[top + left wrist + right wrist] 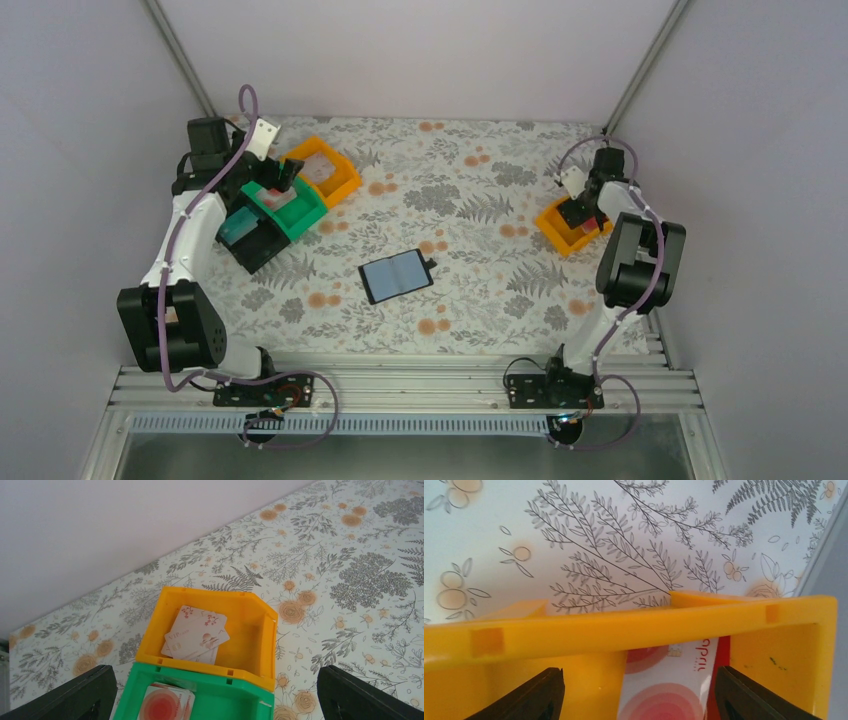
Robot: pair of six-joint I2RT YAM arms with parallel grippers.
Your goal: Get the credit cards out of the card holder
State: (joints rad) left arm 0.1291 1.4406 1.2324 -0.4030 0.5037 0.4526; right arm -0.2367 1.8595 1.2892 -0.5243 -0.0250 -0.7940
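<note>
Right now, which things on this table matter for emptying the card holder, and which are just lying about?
Part of the job:
- card holder, lying open mid-table
- pale cards
- red-circle card
- red-and-white card

Just there:
- left orange tray, green tray and right orange tray, which only hold cards
- black tray
- floral cloth

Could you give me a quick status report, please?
Left pincer open, empty, over green tray. Right pincer open in orange tray, above card. Holder open mid-table, nothing blocking.
</note>
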